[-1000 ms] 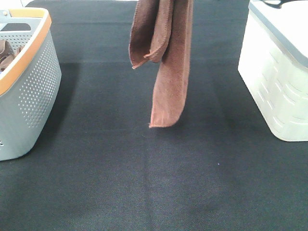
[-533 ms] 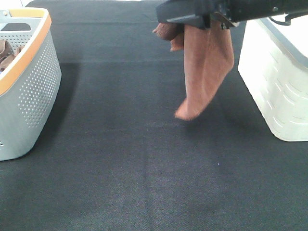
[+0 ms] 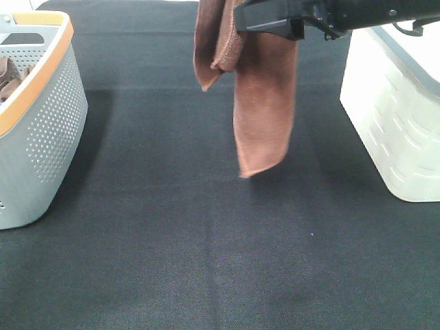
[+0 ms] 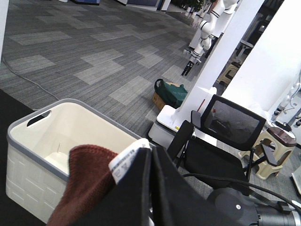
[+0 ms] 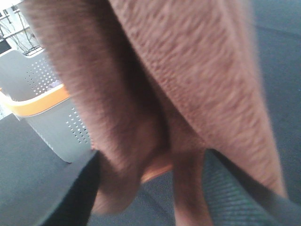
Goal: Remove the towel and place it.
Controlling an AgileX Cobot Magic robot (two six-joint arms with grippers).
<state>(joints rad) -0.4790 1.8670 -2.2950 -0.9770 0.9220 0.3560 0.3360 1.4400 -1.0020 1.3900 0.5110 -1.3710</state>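
The brown towel [image 3: 261,103] hangs folded in the air over the black table, its lower end free above the cloth. In the left wrist view my left gripper [image 4: 148,174] is shut on the towel's top edge [image 4: 87,183] by its white label; this gripper is above the top of the exterior high view. My right gripper [image 3: 265,17] reaches in from the right at the towel's upper part. In the right wrist view its dark fingers [image 5: 70,188] stand wide apart with the towel [image 5: 188,70] hanging between them.
A white bin [image 3: 399,103] with a grey rim stands at the right; it also shows in the left wrist view [image 4: 47,141]. A grey perforated basket [image 3: 41,117] with an orange rim stands at the left, with brown cloth [image 3: 8,75] inside.
My right arm has come in from the right to the towel's top. The towel swung right half a second ago and now hangs straight near the middle again.
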